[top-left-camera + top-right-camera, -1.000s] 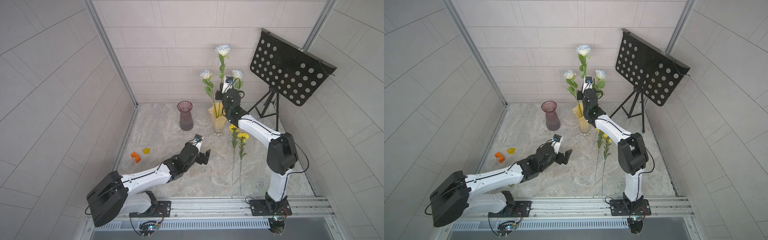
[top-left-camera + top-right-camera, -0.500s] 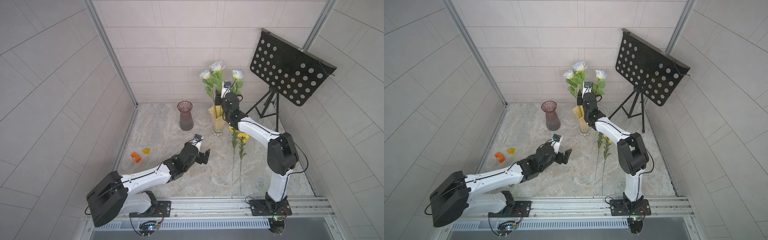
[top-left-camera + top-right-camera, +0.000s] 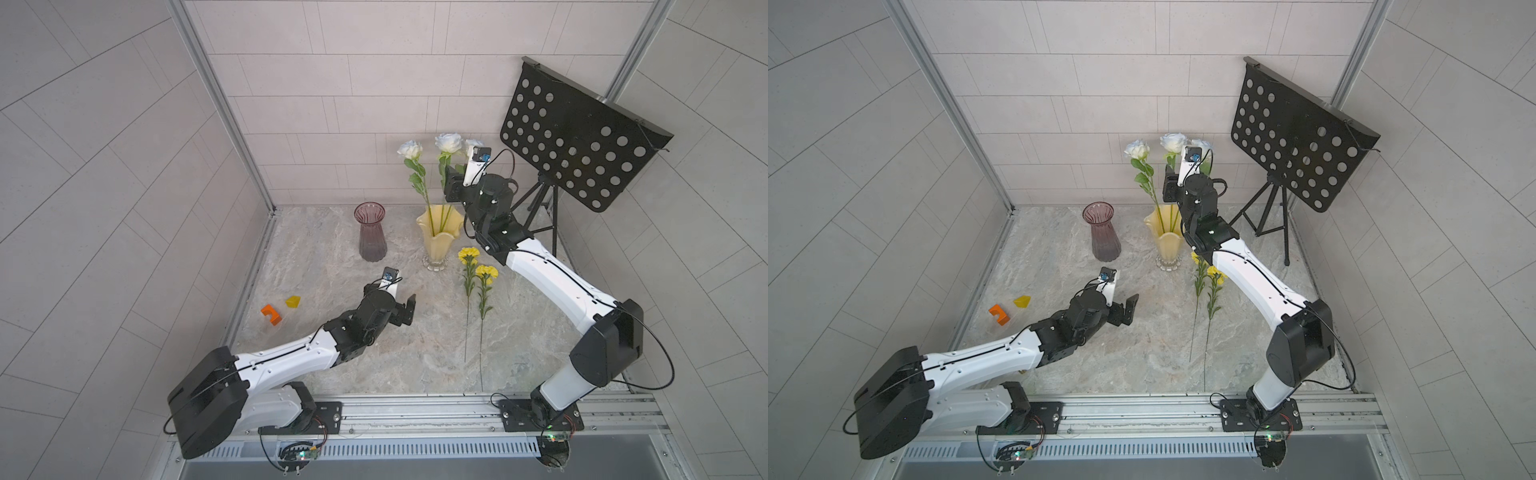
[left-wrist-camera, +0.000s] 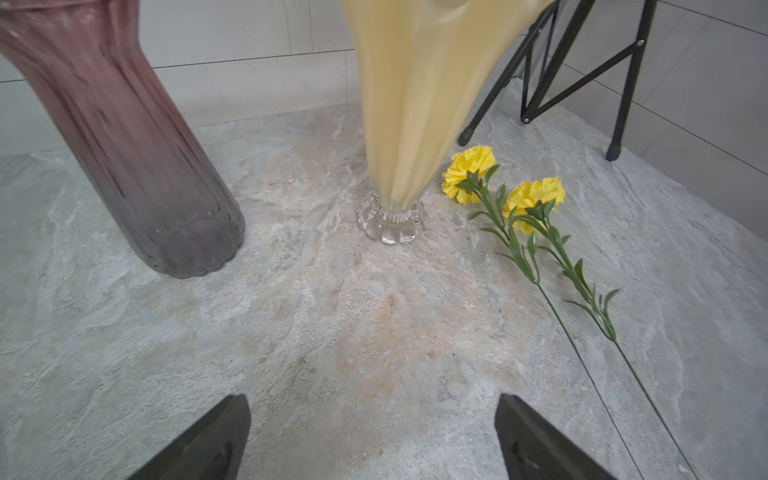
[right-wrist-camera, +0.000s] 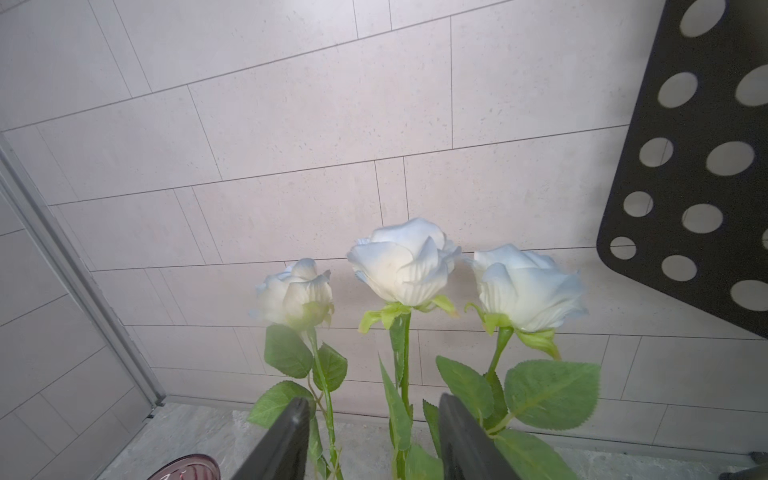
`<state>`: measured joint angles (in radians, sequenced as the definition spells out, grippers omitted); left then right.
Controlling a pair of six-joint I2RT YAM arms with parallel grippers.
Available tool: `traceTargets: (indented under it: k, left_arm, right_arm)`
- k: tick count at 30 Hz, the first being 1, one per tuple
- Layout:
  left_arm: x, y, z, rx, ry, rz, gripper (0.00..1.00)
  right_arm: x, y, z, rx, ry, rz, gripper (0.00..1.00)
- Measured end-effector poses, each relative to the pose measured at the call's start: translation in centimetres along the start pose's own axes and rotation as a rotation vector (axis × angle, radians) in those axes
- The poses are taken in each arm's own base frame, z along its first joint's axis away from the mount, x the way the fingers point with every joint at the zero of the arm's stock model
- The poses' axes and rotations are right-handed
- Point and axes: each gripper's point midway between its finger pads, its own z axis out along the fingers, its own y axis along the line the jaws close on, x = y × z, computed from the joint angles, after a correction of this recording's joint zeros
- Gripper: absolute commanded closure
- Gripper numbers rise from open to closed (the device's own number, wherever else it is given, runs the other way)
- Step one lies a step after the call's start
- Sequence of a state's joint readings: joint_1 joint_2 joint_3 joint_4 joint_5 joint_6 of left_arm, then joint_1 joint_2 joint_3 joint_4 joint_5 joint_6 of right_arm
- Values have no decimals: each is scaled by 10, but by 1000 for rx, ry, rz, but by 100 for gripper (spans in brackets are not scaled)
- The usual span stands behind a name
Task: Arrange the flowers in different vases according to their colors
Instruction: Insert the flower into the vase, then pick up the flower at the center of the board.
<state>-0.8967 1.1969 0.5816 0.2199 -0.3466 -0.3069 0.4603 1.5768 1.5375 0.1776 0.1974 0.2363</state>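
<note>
Three white roses (image 5: 405,262) stand in the pale yellow vase (image 3: 438,243) at the back of the table. My right gripper (image 5: 374,405) is raised among their stems and open. The middle stem runs between the jaws with a gap on each side. In both top views the right gripper (image 3: 451,174) sits above the vase rim. Two yellow flowers (image 3: 468,254) lie flat on the table just right of that vase. The purple vase (image 3: 371,232) stands empty to its left. My left gripper (image 4: 372,409) hovers low over bare table in front of both vases, open and holding nothing.
A black perforated music stand (image 3: 573,141) on a tripod fills the back right corner, close behind my right arm. An orange block (image 3: 271,313) and a yellow block (image 3: 293,301) lie near the left wall. Tiled walls close in the table at the back and left.
My right gripper held one white rose high above the yellow vase. It lowered the rose into the vase and opened. The left arm has moved slightly to the left.
</note>
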Motion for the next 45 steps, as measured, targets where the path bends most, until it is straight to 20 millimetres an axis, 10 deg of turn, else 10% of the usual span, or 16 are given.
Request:
traceTargets:
  k: [7,14,19,23,45]
  left_arm:
    - [-5,67,-25,-255,-105,-201,0]
    - [10,138,-51,-396,-206,-450,0]
    - [12,124,-47,-295,-199,-467,0]
    - [15,112,-38,-237,-166,-458,0]
    - [18,89,-21,-139,-86,-430,0]
  right_arm:
    - [-2,-10,-75,-12,126,56,45]
    - [123,-61,-153,102,436,79,45]
    - [252,-107,-201,248,762,10,45]
    - [309,-127,-236,315,940,0,45]
    - [394,-122,-259,316,1201,70,63]
